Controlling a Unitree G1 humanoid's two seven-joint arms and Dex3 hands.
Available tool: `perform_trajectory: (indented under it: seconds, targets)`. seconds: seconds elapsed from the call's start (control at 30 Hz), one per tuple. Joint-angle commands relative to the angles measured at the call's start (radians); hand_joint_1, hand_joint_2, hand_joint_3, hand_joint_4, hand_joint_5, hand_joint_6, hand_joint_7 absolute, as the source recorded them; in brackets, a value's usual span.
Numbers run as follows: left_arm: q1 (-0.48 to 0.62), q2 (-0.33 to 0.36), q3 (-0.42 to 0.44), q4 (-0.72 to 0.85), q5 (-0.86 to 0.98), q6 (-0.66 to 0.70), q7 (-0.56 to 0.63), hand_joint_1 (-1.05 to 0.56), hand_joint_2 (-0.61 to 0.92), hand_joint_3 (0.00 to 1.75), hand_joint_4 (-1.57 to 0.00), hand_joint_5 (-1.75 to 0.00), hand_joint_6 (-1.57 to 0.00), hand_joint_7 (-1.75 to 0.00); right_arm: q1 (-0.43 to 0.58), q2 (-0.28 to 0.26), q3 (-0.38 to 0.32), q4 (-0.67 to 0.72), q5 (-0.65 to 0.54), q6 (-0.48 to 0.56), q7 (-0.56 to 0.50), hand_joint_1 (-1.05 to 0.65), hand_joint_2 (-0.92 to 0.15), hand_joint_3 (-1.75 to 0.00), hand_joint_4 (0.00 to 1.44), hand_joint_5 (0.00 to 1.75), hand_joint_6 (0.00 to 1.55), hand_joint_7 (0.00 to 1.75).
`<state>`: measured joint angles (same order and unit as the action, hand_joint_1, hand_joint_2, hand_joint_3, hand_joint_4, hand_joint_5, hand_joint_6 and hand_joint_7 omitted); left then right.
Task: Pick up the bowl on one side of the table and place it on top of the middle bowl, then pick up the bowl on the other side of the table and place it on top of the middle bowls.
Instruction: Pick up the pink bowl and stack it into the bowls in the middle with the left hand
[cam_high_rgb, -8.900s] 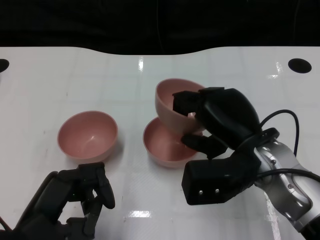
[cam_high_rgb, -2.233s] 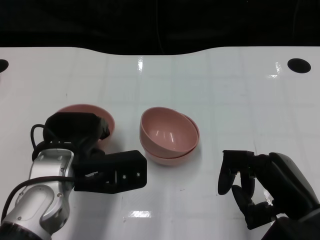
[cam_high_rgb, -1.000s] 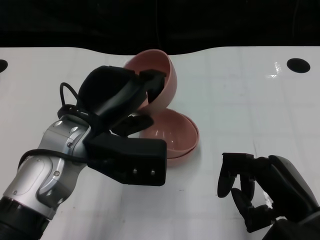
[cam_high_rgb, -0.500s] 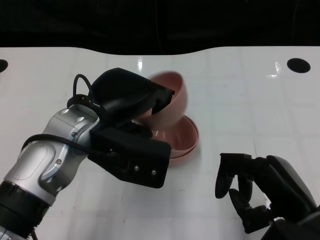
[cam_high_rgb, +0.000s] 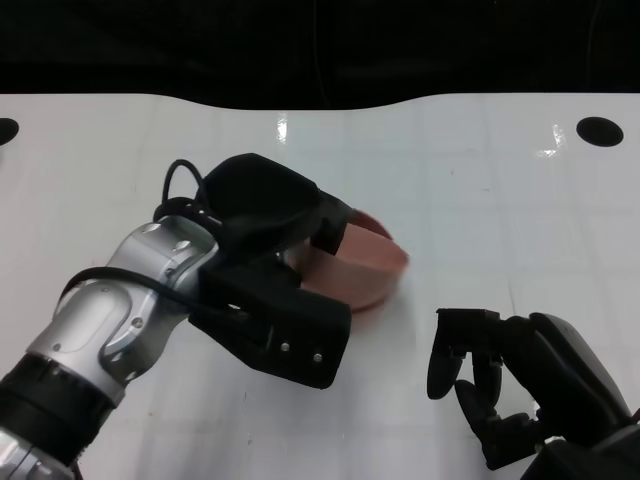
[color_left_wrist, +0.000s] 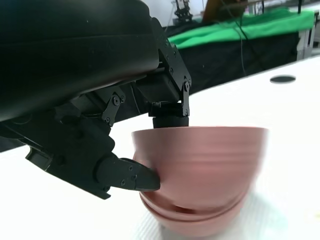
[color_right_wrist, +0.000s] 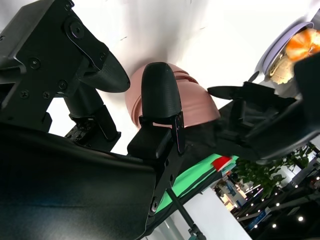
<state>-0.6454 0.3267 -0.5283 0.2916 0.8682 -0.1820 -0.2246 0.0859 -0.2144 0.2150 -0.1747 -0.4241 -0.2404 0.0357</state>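
The left hand (color_left_wrist: 100, 125) grasps the top bowl (color_left_wrist: 200, 160) by its rim, tilted just over the stack (color_left_wrist: 200, 222) below; releasing off-centre could tip it. The right hand (cam_high_rgb: 510, 390) is empty, fingers loosely curled.

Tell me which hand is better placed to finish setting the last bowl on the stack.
The left hand: it already grips the pink bowl just over the stacked bowls. The right hand sits empty, off to the side.

Right hand (color_right_wrist: 125, 100) in close foreground, black fingers (color_right_wrist: 159, 95) nearly closed, nothing between them. Behind the fingers, pink bowls (color_right_wrist: 200, 102) on the white table (color_right_wrist: 165, 30), partly hidden. Beside the bowls, touching them, the left hand (color_right_wrist: 260, 115). Green cloth (color_right_wrist: 195, 192) farther behind.
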Motion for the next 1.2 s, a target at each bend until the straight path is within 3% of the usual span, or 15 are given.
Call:
perform_trajectory:
  seconds: [0.03, 0.13, 0.2, 0.27, 0.4, 0.47, 0.57, 0.67, 0.77, 0.83, 0.93, 1.03, 1.07, 1.2]
  targets:
    - [-0.035, -0.006, -0.031, 0.029, 0.054, 0.018, 0.022, -0.34, 0.92, 0.17, -0.82, -1.62, -0.89, -0.74, 0.0, -0.002, -0.002, -0.013, -0.001, 0.012, 0.004, -0.06, -0.13, -1.67, 0.96, 1.75, 0.82, 1.54]
    - [-0.019, -0.016, -0.025, 0.041, 0.073, 0.029, 0.084, -0.32, 0.92, 0.16, -0.82, -1.63, -0.91, -0.69, 0.002, 0.0, 0.001, -0.017, -0.006, 0.015, 0.002, -0.06, -0.13, -1.68, 0.96, 1.75, 0.82, 1.55]
    - [-0.004, -0.02, -0.013, 0.045, 0.069, 0.032, 0.128, -0.3, 0.92, 0.12, -0.82, -1.68, -0.94, -0.73, 0.001, 0.002, 0.003, -0.019, -0.007, 0.018, 0.001, -0.06, -0.13, -1.68, 0.96, 1.75, 0.82, 1.55]
    - [0.008, -0.021, -0.007, 0.044, 0.07, 0.041, 0.161, -0.29, 0.92, 0.1, -0.85, -1.73, -0.88, -0.89, 0.001, 0.003, 0.003, -0.019, -0.007, 0.02, 0.002, -0.06, -0.12, -1.68, 0.96, 1.75, 0.82, 1.55]
    - [0.027, -0.019, -0.012, 0.021, 0.1, 0.096, 0.179, -0.28, 0.92, 0.16, -0.88, -1.75, -0.82, -0.92, 0.002, 0.005, 0.002, -0.018, -0.007, 0.02, 0.002, -0.06, -0.12, -1.68, 0.96, 1.75, 0.82, 1.55]
    - [0.033, -0.019, -0.018, -0.001, 0.117, 0.137, 0.146, -0.29, 0.92, 0.25, -0.83, -1.75, -0.82, -0.78, 0.002, 0.005, 0.001, -0.017, -0.008, 0.019, 0.0, -0.05, -0.13, -1.68, 0.96, 1.75, 0.82, 1.55]
    - [0.049, -0.027, -0.016, -0.025, 0.105, 0.176, 0.095, -0.3, 0.92, 0.24, -0.79, -1.71, -0.85, -0.68, 0.002, 0.003, -0.001, -0.015, -0.005, 0.018, 0.004, -0.05, -0.13, -1.68, 0.96, 1.75, 0.82, 1.55]
    - [0.079, -0.026, -0.007, -0.058, 0.068, 0.189, 0.054, -0.33, 0.92, 0.19, -0.78, -1.48, -0.87, -0.51, 0.002, 0.0, -0.002, -0.012, -0.002, 0.01, 0.004, -0.05, -0.13, -1.68, 0.96, 1.75, 0.81, 1.55]
    - [0.101, -0.005, -0.015, -0.084, 0.07, 0.189, 0.025, -0.39, 0.92, 0.18, -0.69, -0.62, -0.76, -0.14, 0.002, -0.002, -0.003, -0.017, -0.006, 0.018, 0.008, -0.05, -0.13, -1.68, 0.96, 1.75, 0.81, 1.54]
    - [0.119, 0.013, -0.02, -0.121, 0.089, 0.211, -0.027, -0.48, 0.92, 0.23, -0.57, -0.39, -0.61, -0.04, 0.001, -0.002, -0.004, -0.016, -0.006, 0.018, 0.009, -0.05, -0.13, -1.67, 0.96, 1.75, 0.81, 1.54]
    - [0.144, 0.027, -0.017, -0.154, 0.101, 0.226, -0.053, -0.61, 0.92, 0.28, -0.41, -0.21, -0.4, 0.0, -0.002, -0.002, -0.004, -0.01, -0.007, 0.011, 0.007, -0.06, -0.13, -1.67, 0.96, 1.75, 0.81, 1.53]
    - [0.166, 0.032, -0.008, -0.175, 0.102, 0.227, -0.043, -0.64, 0.92, 0.28, -0.38, -0.18, -0.36, 0.0, -0.003, -0.002, -0.005, -0.007, -0.005, 0.009, 0.007, -0.06, -0.13, -1.67, 0.96, 1.75, 0.81, 1.52]
    - [0.178, 0.036, -0.003, -0.185, 0.1, 0.225, -0.032, -0.73, 0.92, 0.31, -0.27, -0.12, -0.25, 0.0, -0.004, -0.003, -0.006, -0.007, -0.004, 0.01, 0.008, -0.06, -0.13, -1.67, 0.96, 1.75, 0.82, 1.53]
    - [0.222, 0.045, 0.024, -0.234, 0.087, 0.219, -0.003, -0.81, 0.92, 0.34, -0.14, -0.06, -0.14, 0.0, -0.003, -0.005, -0.008, -0.006, -0.001, 0.011, 0.013, -0.07, -0.12, -1.68, 0.96, 1.75, 0.82, 1.53]
